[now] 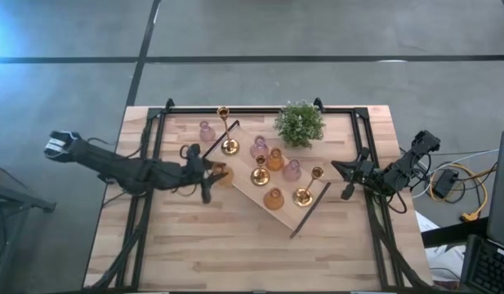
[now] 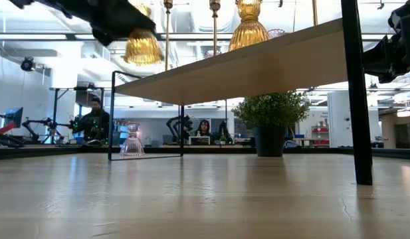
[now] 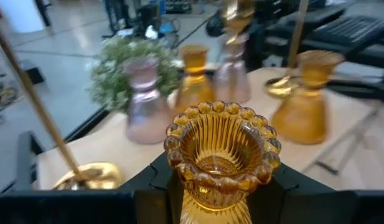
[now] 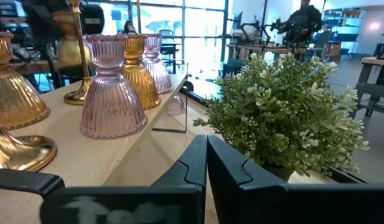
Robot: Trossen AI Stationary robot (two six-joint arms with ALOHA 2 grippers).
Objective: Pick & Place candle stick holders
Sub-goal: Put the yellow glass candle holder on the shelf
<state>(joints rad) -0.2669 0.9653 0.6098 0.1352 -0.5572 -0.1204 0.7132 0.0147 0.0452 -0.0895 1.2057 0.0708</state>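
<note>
My left gripper is shut on an amber glass candle stick holder, beside the left edge of the long wooden tray. On the tray stand several holders, among them a pink one, an amber one and a gold one. A pink holder stands on the table left of the tray, and a tall-stemmed gold one on the tray's left end. My right gripper waits shut at the tray's right side, touching nothing. My left gripper pinches the amber holder between its two fingers at the narrow neck under the beaded cup. The fingers come nearly level from the table's left. The holder stands upright in the hold, cup up, lifted clear of the table.
A green potted plant stands at the far side behind the tray. Black wire legs hold the tray up at its ends. A black frame runs along the table's edges. Bare wood lies toward the near edge.
</note>
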